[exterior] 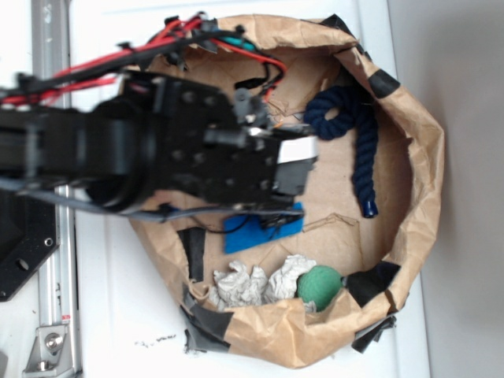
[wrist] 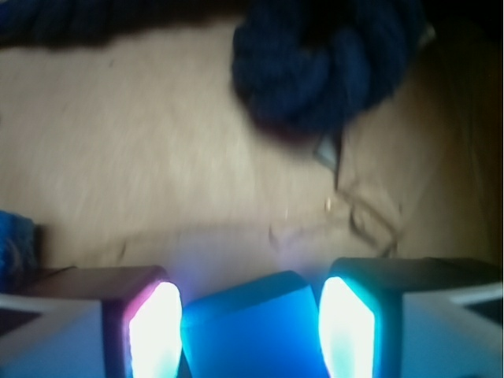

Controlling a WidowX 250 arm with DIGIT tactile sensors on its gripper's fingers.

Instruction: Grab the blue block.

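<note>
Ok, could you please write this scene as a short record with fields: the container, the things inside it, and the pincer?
container: open brown paper bag with black tape patches
target: smooth lighter-blue block, between the pincer's fingers
pincer: one finger on each side of the smooth lighter-blue block; whether it grips cannot be told
other contents: dark royal-blue foam slab, navy twisted rope, crumpled white paper, green ball
</note>
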